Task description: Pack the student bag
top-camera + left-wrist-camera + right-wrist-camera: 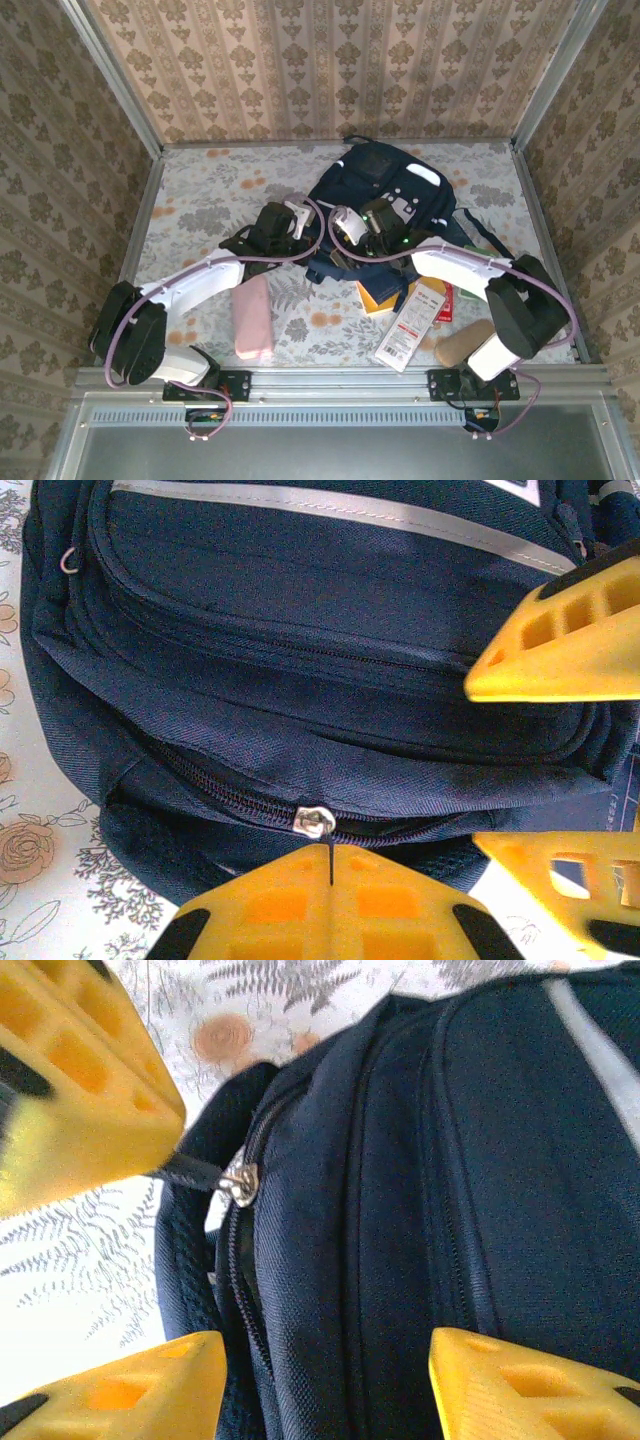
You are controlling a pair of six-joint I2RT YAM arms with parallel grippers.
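Beige patterned wallpaper [330, 60] around; floral tabletop [200, 190] under student bag [380, 185].

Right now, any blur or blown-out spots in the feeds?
Left wrist: backpack sharp, left end effector soft up close. Right wrist: tablecloth blown out white, zipper pull in focus. Top external: even light, soft shadows.

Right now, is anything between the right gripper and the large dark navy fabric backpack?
Nothing visible. The right gripper stands open, straddling the dark navy fabric backpack at its zippered edge; the left gripper, shut on the black zipper pull, is alongside.
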